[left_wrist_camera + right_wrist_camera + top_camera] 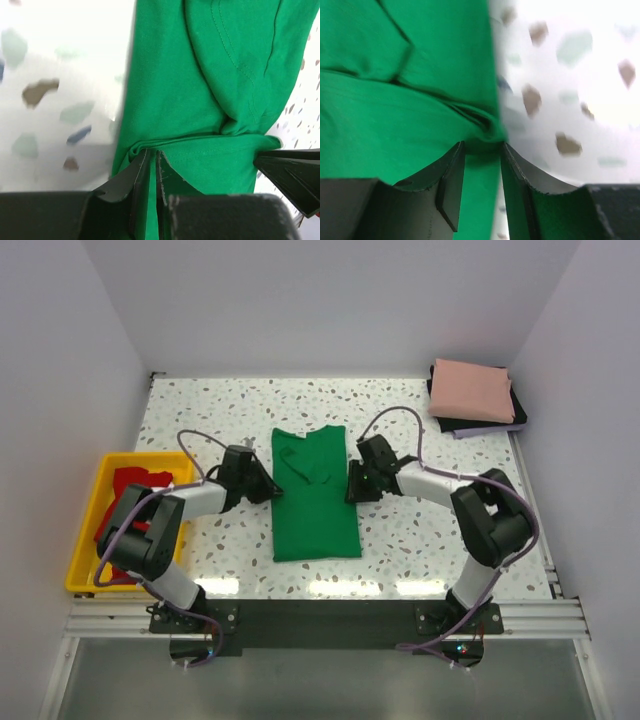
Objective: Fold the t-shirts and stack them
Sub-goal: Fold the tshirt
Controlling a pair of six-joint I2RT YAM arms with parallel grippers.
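A bright green t-shirt [315, 495] lies mid-table, folded into a long strip with its collar end at the back. My left gripper [272, 483] is at its left edge, with the jaws pinched shut on a fold of the green cloth [200, 100]; the fingertips [142, 162] nearly touch. My right gripper [352, 483] is at the right edge of the green shirt [395, 100]. Its jaws stand apart, with a bunched fold between the fingertips [456, 155]. A salmon pink shirt [472, 390] lies folded at the back right. A red shirt [128, 492] lies in the yellow tray [88, 540].
The pink shirt rests on a darker folded stack [500, 423] in the back right corner. The yellow tray stands at the table's left edge. White walls enclose the speckled table [200, 410]. The right gripper's finger [290, 175] shows in the left wrist view.
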